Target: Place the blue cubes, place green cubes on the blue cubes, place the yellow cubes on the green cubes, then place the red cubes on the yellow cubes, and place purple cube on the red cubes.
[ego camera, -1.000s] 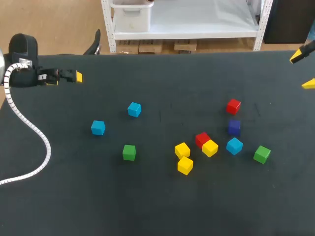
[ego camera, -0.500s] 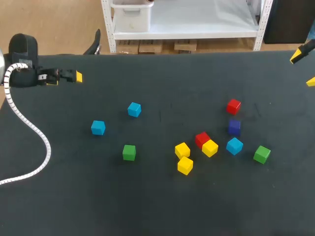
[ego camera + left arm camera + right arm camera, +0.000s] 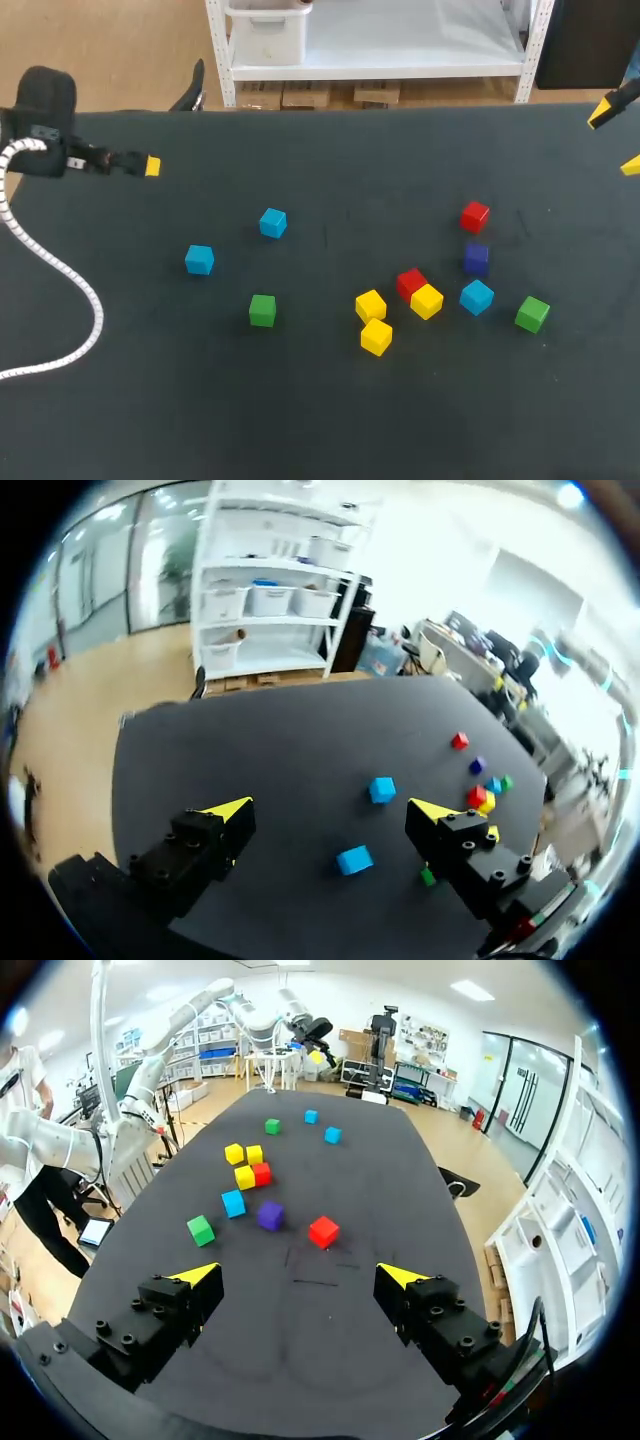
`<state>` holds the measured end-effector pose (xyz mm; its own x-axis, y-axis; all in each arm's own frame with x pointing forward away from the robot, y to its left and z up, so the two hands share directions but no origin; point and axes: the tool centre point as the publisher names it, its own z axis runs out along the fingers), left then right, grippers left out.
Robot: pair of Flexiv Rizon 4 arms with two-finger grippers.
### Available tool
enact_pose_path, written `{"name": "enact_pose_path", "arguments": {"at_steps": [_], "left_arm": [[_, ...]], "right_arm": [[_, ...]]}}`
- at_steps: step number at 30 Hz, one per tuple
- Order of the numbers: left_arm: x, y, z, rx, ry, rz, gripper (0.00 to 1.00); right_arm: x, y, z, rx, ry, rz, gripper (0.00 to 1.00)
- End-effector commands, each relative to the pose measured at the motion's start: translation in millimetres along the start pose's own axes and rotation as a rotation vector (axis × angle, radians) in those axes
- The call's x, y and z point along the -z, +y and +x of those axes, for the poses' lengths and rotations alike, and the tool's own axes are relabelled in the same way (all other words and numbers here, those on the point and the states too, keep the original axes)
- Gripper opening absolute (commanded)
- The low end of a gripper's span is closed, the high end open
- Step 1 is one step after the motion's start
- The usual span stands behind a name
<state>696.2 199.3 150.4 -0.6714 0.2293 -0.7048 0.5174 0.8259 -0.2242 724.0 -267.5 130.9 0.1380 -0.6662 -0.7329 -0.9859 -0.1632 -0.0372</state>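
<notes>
Head view showed all cubes lying single on the dark counter [image 3: 150,420], none stacked. On the left half, well apart, were the far blue cube [image 3: 272,222], the left blue cube [image 3: 199,260] and the left green cube [image 3: 262,309]. Right of the middle gathered three yellow cubes [image 3: 376,336], two red cubes [image 3: 475,215], the purple cube [image 3: 476,258], the right blue cube [image 3: 476,296] and the right green cube [image 3: 532,313]. A wide stretch of counter lay between them and the near edge. My left hand [image 3: 330,810] hung by the far left edge, fingers apart; my right hand [image 3: 300,1274] by the far right edge, fingers apart also.
</notes>
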Motion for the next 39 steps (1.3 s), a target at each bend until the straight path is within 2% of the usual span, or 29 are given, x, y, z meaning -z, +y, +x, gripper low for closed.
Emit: {"name": "enact_pose_path", "arguments": {"at_steps": [1,4,5,6,21,24,30,34,39], "left_arm": [[14.9,5.8,-7.6,-0.479,0.09,0.174,1.0],[21.9,-1.4,-3.6,-0.767,0.16,0.284,1.0],[26.7,-5.3,-0.5,-0.851,0.179,0.353,1.0],[30.8,-7.6,1.3,-0.894,0.187,0.394,1.0],[30.8,-7.6,1.3,-0.894,0.187,0.394,1.0],[21.0,-5.8,0.7,-1.009,0.3,0.416,1.0],[-7.5,-17.7,-18.0,-1.186,0.412,0.492,1.0],[-31.2,-26.6,-25.6,-1.231,0.461,0.538,1.0],[-56.2,-36.5,-26.0,-1.276,0.505,0.604,1.0]], "right_arm": [[-0.4,1.9,-0.8,0.001,0.001,0.005,1.0],[-0.4,1.9,-0.8,0.001,0.001,0.005,1.0],[-0.4,1.9,-0.8,0.001,0.001,0.005,1.0],[-0.4,1.9,-0.8,0.001,0.001,0.005,1.0],[-0.4,1.9,-0.8,0.001,0.001,0.005,1.0],[-0.4,1.9,-0.8,0.001,0.001,0.005,1.0],[-0.4,1.9,-0.8,0.001,0.001,0.005,1.0],[-0.4,1.9,-0.8,0.001,0.001,0.005,1.0],[-0.4,1.9,-0.8,0.001,0.001,0.005,1.0]]}}
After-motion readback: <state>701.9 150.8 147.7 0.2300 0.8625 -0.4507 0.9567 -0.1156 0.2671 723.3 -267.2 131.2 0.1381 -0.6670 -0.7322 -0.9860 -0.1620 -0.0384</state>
